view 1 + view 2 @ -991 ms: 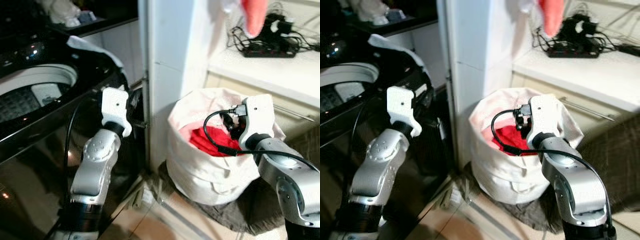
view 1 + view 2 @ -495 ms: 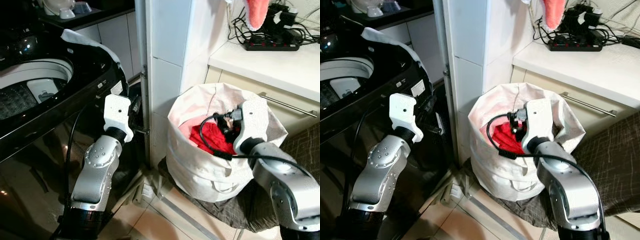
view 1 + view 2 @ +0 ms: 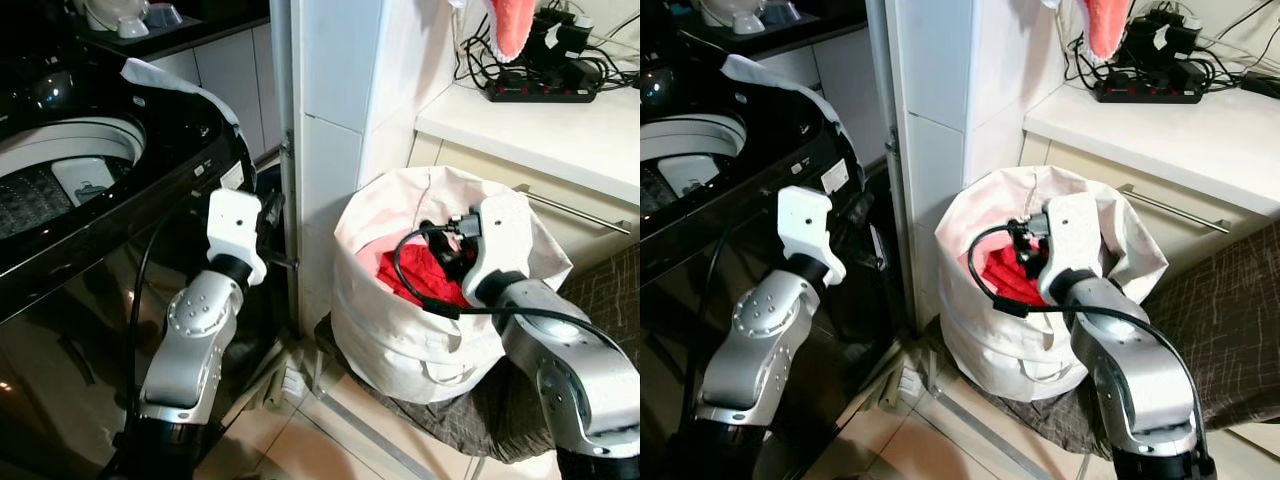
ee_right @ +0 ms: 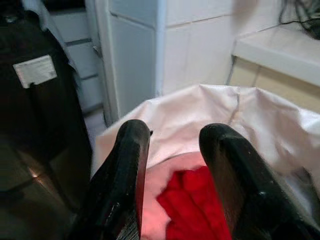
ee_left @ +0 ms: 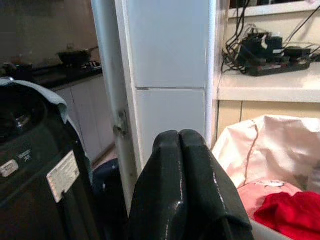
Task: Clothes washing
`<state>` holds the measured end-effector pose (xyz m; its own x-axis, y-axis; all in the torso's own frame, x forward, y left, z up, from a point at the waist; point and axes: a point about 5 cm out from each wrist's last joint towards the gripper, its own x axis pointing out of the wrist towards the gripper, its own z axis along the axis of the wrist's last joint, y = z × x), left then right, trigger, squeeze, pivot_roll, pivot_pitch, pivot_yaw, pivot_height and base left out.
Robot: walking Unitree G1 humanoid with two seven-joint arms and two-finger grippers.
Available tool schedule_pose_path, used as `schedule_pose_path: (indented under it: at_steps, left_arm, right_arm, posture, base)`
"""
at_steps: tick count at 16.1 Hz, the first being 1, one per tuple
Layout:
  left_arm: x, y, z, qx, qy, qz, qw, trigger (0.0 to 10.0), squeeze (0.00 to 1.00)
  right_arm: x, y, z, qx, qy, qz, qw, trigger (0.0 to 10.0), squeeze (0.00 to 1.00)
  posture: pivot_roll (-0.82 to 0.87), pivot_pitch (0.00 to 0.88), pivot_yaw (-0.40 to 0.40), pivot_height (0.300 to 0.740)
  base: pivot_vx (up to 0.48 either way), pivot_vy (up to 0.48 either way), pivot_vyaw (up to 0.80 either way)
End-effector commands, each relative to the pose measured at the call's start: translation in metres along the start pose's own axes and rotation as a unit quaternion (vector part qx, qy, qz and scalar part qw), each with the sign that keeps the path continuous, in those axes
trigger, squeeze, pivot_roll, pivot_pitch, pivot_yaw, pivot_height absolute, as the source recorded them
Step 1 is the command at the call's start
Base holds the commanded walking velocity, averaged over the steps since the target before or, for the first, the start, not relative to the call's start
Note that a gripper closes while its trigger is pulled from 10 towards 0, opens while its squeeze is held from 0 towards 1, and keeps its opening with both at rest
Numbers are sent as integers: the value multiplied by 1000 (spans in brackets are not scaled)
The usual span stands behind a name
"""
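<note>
My right gripper [image 4: 172, 172] over mouth of white laundry bag [image 3: 400, 340], fingers spread, holding nothing; red garment [image 4: 192, 210] lies straight ahead between fingertips, bunched inside bag on pale pink cloth [image 4: 160, 200]

I judge garment soft, light, floppy, not fragile; likely to drape and drag neighbouring cloth; best to pinch raised fold at top of heap, deep enough not to slip

My left gripper [image 5: 182, 187] clenched, empty, idle beside black washing machine [image 3: 90, 200], bag off to its side

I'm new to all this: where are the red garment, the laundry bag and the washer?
red garment [image 3: 432, 277], left eye view, its middle folds.
laundry bag [image 3: 395, 345], left eye view, front wall.
washer [image 3: 150, 135], left eye view, black top rim.
</note>
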<state>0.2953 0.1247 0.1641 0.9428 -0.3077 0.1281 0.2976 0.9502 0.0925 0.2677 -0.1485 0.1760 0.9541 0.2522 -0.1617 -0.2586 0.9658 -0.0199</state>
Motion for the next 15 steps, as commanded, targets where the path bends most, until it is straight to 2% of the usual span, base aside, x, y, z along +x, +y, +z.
schedule_pose_path:
  at_steps: [1, 2, 3, 5, 6, 8, 10, 12, 14, 15]
  left_arm:
    - [-3, 8, -2, -16, 8, 24, 1000, 10000, 0]
    - [-4, 11, -3, -51, 13, 48, 997, 10000, 0]
    - [-3, 11, -2, -58, 12, 56, 997, 10000, 0]
    - [-3, 7, 2, -30, -2, 34, 999, 10000, 0]
    - [-6, 12, 5, 8, -5, 5, 1000, 10000, 0]
    - [-7, 16, 4, 14, -2, 14, 1000, 10000, 0]
    - [-9, 18, 5, 3, 4, 27, 1000, 10000, 0]
    - [-9, 13, 6, 1, -1, 23, 1000, 10000, 0]
    - [-8, 5, 5, -7, -3, 0, 1000, 10000, 0]
    - [-7, 1, 3, -10, 4, -11, 1000, 10000, 0]
  right_arm:
    - [1, 7, -7, 35, 6, 12, 999, 10000, 0]
    - [4, 17, -13, 65, 8, 21, 998, 10000, 0]
    - [5, 20, -14, 59, 7, 22, 998, 10000, 0]
    - [2, 20, -14, 8, 14, 37, 999, 10000, 0]
    - [1, 13, -9, -20, 5, 44, 999, 10000, 0]
    - [1, 11, -8, -20, 3, 44, 999, 10000, 0]
    - [2, 7, -6, -15, -3, 30, 999, 10000, 0]
    - [1, -1, -9, 20, -2, -14, 1000, 10000, 0]
    - [-1, -5, -10, 7, 1, -31, 999, 10000, 0]
    - [-3, -13, -13, 4, 25, -67, 997, 10000, 0]
  posture:
    - [-49, 0, -29, 740]
    - [-41, 0, 2, 740]
    - [-41, 0, 2, 740]
    - [-20, 0, -16, 740]
    - [-8, 0, -22, 740]
    - [-1, 0, -21, 740]
    - [20, 0, -14, 740]
    - [17, 0, -11, 740]
    - [5, 0, -2, 740]
    - [5, 0, -2, 740]
  base:
    - [0, 0, 0]
    - [270, 0, 0]
    - [270, 0, 0]
    - [264, 0, 0]
    - [386, 0, 0]
    - [388, 0, 0]
    - [409, 0, 703]
    - [401, 0, 0]
    - [150, 0, 0]
    - [0, 0, 0]
